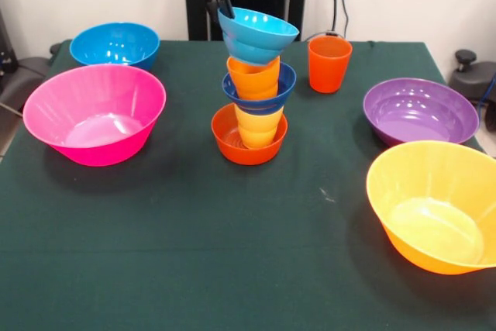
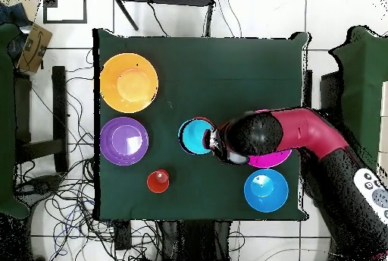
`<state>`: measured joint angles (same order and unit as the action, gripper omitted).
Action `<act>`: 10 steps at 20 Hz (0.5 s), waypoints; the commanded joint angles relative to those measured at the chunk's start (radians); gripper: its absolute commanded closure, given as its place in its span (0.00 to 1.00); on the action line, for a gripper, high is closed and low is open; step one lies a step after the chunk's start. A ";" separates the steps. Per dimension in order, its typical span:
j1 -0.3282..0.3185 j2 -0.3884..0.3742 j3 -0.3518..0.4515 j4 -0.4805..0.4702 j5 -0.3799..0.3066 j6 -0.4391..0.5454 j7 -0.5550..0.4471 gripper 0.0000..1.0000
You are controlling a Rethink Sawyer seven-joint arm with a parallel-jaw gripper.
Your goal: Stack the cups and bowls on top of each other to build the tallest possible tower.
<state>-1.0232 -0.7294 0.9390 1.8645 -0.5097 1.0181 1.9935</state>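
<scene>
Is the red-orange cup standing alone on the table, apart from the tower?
Yes, the red-orange cup stands upright by itself on the table, right of the tower and not touching it.

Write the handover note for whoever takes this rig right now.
Gripper: at the cyan bowl's rim on top of the tower; shut.
Tower: orange-red bowl, yellow cup, dark blue bowl, light orange cup, cyan bowl sitting tilted.
Loose: red-orange cup, blue bowl, pink bowl, purple bowl, yellow-orange bowl.
Left: settle the cyan bowl, then add the red-orange cup.
</scene>
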 commanded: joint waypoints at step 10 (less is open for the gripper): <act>0.052 0.056 -0.007 0.054 -0.079 -0.009 -0.204 1.00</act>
<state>-1.0150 -0.7093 0.9390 1.8847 -0.5248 1.0023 1.9935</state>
